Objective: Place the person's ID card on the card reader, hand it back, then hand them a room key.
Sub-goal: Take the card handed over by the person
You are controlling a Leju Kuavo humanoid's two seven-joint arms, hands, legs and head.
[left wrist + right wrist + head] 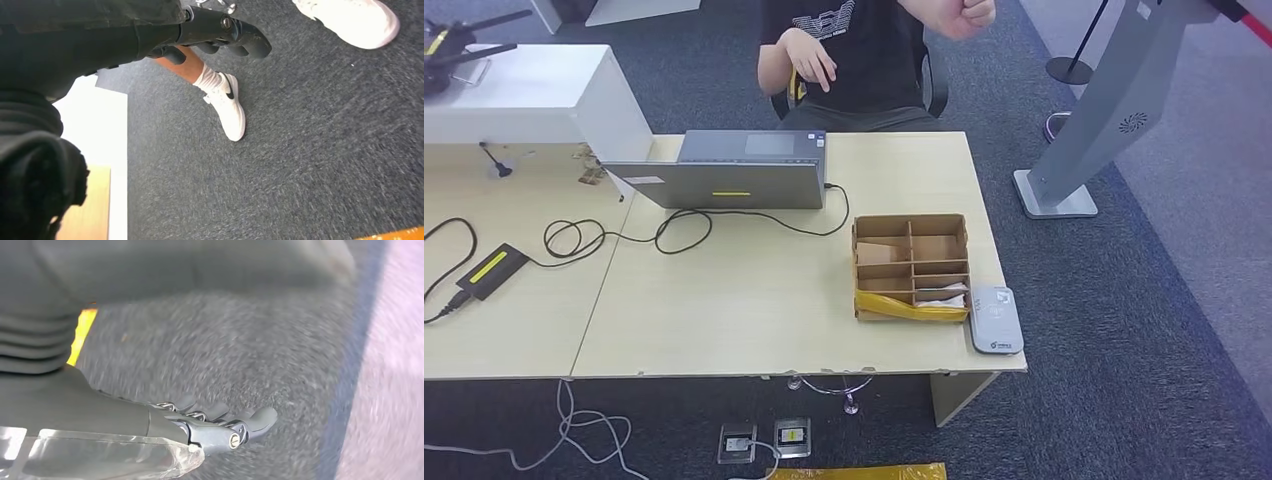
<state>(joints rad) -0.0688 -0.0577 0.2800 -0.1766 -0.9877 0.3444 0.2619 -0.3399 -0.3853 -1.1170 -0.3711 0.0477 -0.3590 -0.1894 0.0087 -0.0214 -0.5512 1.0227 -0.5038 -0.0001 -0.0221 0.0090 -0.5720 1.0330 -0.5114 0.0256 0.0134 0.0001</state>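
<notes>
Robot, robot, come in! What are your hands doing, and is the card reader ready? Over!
Both hands empty, hanging over carpet. Card reader bare at desk's right edge, beside cardboard box. No ID card seen yet.

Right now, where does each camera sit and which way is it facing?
Head view: high on the body, looking down at the desk, card reader and seated person; no arms.
Left wrist view: behind the left robot hand, facing carpet and a person's shoe.
Right wrist view: behind the right robot hand, facing blurred carpet.
Both wrist views share the grey carpet.
</notes>
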